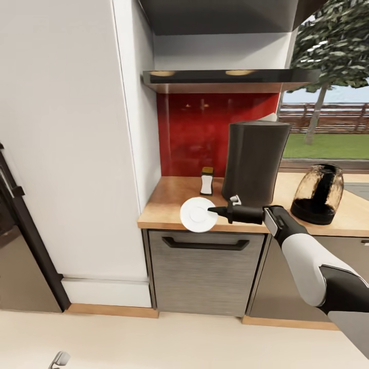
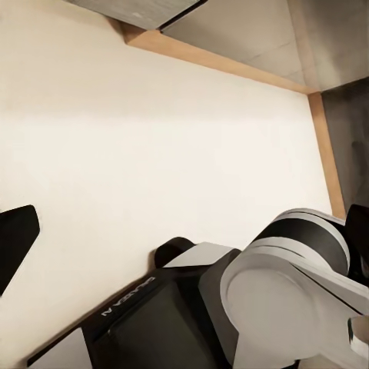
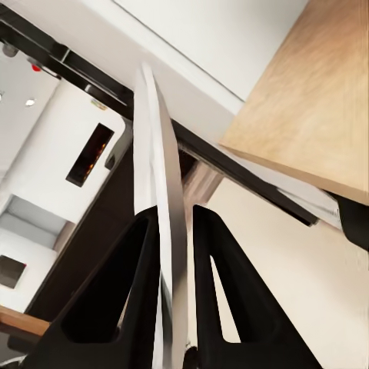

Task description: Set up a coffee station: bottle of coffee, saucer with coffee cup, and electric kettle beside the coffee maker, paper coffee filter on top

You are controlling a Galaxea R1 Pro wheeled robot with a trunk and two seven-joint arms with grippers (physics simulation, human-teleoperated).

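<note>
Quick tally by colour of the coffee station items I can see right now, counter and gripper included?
Dark grey: 1, coffee maker
Dark with white label: 1, bottle of coffee
Clear glass and black: 1, electric kettle
White: 1, saucer, held by right gripper
Total: 4

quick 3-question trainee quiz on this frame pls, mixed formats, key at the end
1. True or false: the right gripper is shut on the saucer.
2. Multiple choice: what stands between the bottle of coffee and the electric kettle on the countertop? A) a toaster B) the coffee maker C) a sink
3. Fill in: in the right wrist view, the saucer is seen edge-on, pinched between the two black ____.

Key: 1 true; 2 B; 3 fingers
</note>
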